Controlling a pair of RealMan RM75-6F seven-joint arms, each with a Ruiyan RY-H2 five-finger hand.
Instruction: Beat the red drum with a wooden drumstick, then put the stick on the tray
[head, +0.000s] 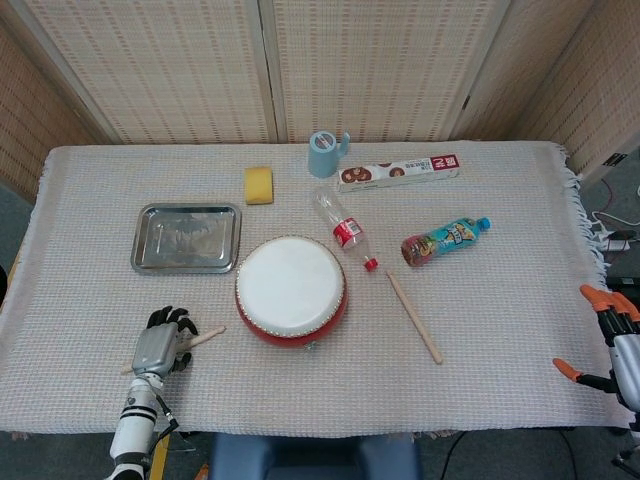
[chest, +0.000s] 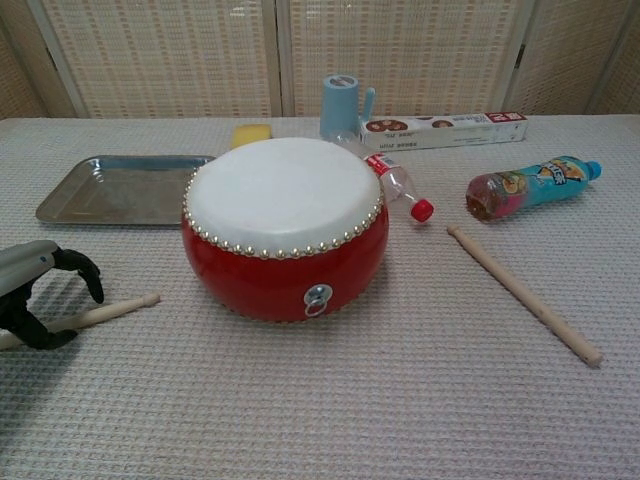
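Observation:
The red drum with its white skin stands at the table's middle front. One wooden drumstick lies left of it on the cloth. My left hand is over that stick's middle. In the chest view the left hand has its fingers arched above the stick and the thumb below, with a gap showing. A second drumstick lies right of the drum. The empty metal tray sits back left. My right hand hangs at the table's right edge, fingers apart, holding nothing.
Behind the drum lie a yellow sponge, a blue cup, a long snack box, a clear bottle with a red cap and a colourful bottle. The clear bottle's cap points at the second stick.

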